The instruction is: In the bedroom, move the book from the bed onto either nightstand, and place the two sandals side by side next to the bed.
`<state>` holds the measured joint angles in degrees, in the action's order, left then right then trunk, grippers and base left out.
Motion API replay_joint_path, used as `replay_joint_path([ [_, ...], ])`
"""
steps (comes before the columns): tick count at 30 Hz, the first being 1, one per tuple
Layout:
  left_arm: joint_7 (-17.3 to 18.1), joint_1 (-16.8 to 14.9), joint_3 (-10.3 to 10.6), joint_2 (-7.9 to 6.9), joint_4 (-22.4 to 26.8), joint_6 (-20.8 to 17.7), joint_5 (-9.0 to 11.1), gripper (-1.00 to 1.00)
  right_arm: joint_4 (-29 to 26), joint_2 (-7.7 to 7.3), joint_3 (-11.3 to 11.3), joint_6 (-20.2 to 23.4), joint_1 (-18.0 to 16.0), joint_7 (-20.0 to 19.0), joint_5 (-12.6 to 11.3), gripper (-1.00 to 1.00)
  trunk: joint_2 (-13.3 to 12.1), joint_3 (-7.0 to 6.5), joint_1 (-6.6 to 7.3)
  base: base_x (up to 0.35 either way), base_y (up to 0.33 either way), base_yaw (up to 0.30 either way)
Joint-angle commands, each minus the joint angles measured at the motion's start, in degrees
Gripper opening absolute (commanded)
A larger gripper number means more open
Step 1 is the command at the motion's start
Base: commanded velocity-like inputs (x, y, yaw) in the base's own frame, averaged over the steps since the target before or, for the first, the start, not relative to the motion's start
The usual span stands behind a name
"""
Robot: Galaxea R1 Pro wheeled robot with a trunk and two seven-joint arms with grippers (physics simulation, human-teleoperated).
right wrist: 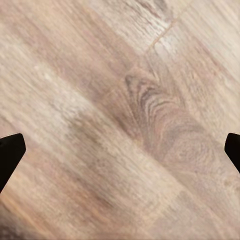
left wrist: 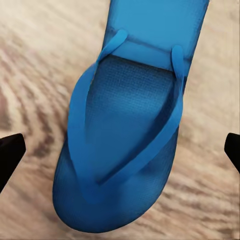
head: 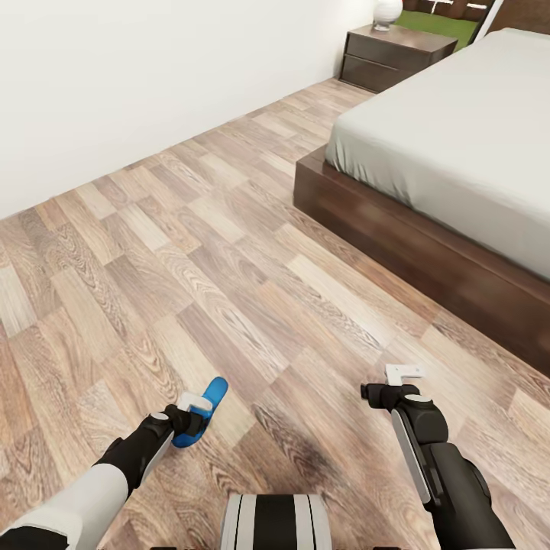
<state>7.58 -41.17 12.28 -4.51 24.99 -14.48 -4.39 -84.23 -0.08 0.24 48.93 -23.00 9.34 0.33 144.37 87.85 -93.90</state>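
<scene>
My left claw point(head: 191, 407) hangs over a smooth blue sandal point(left wrist: 125, 130), a foot-shaped rubbery sole with a Y strap; my dark fingertips point(left wrist: 10, 152) stand wide apart on either side of it, nothing clenched. My right claw point(head: 403, 374) is spread too, over bare grained wood planks point(right wrist: 120, 120). Far right, the grey mattress bed point(head: 458, 145) sits on its dark glossy frame, with the nightstand point(head: 393, 53) at its head.

This is a bedroom in a home. A low dark-brown wooden bed point(head: 397, 229) with a smooth light-grey mattress stands on a pale wood-plank floor point(head: 191, 267) beside a plain white wall point(head: 114, 76). At its head sits a dark two-drawer nightstand point(head: 393, 55) bearing a white lamp base point(head: 387, 13), and a blue sandal point(head: 200, 412) lies on the planks.
</scene>
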Motion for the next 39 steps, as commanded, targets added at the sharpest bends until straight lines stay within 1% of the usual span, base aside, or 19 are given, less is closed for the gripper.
replay_joint_path([
  [1,0.24,0.01,0.08,0.01,0.14,-0.28,-0.5,1.0,-0.06,-0.01,0.03,0.28,-0.03,0.12,0.02,1.0,0.03,0.26,-0.01,0.001,0.002,0.0],
  [11,0.17,-0.01,0.03,0.2,0.18,-0.28,-0.53,1.0,-0.06,-0.01,0.03,0.28,-0.03,0.13,0.02,1.0,0.16,2.48,-0.27,0.0,0.0,0.0],
  [18,0.16,-0.02,0.03,0.2,0.26,-0.28,-0.53,1.0,0.01,-0.01,0.03,0.28,-0.03,0.15,0.09,1.0,0.16,2.48,-0.27,0.002,0.002,0.0],
  [25,0.15,-0.02,0.03,0.2,0.31,-0.28,-0.49,1.0,0.03,-0.01,0.03,0.28,-0.03,0.14,0.11,1.0,0.16,2.48,-0.27,0.126,0.128,0.0],
  [34,0.15,-0.01,0.1,0.2,0.33,-0.28,-0.53,1.0,0.03,-0.01,0.03,0.28,-0.03,0.13,0.11,1.0,0.16,2.48,-0.27,0.019,0.02,0.0],
  [39,0.15,0.0,0.11,0.2,0.29,-0.28,-0.52,1.0,0.03,-0.01,0.03,0.28,-0.03,0.15,0.11,1.0,0.23,3.59,-0.4,0.001,0.001,0.0],
])
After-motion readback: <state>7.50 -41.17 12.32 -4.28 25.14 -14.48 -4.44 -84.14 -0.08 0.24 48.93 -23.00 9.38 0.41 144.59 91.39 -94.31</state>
